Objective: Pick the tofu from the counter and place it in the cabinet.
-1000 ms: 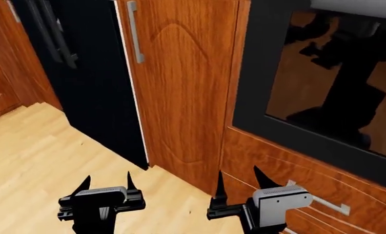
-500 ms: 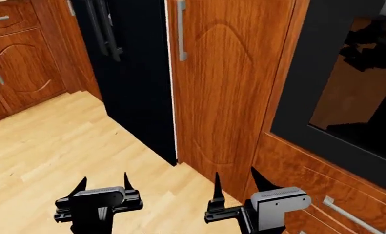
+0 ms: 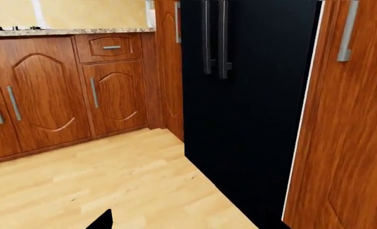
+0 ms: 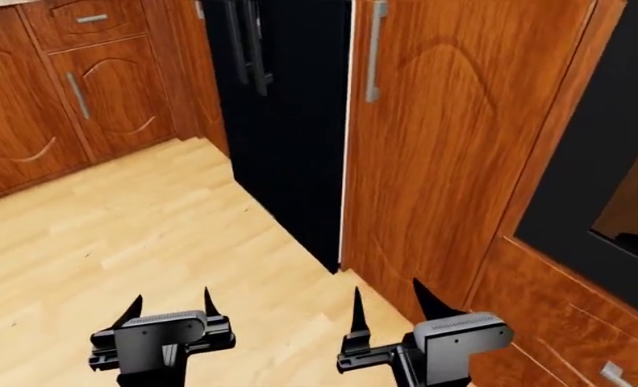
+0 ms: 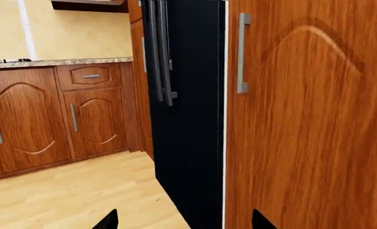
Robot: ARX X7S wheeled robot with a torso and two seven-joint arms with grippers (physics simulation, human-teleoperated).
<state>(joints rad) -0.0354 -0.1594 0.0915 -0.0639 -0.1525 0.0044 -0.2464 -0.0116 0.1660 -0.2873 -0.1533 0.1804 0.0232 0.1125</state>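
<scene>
- Head view has been swung to the robot's left over the last second: the tall wooden door [image 4: 448,153] and the black refrigerator [image 4: 286,121] have slid toward the right of the picture, and the black-framed oven [image 4: 620,201] is now cut off at the right edge.
- Low wooden cupboards [image 4: 93,97], only partly visible a second ago, have come further into the upper left of the head view, and much more of the pale wood floor [image 4: 135,242] is shown.
- Both arms have been kept in the same pose in front of the body while the view turned, so the turn is judged to be made by the base or torso.
- Left gripper [image 4: 170,305] is seen with its jaws spread apart and nothing between them.
- Right gripper [image 4: 389,300] is likewise seen with its jaws wide apart and nothing held.
- A strip of the speckled worktop [image 3: 67,32] is seen in the left wrist view, on top of the low cupboards, well apart from the robot.
- The tofu is not visible in any view; whether it lies on that strip cannot be told.
- The task is judged to be at its very start: the worktop is only being approached, and no grasp has been made yet.
</scene>
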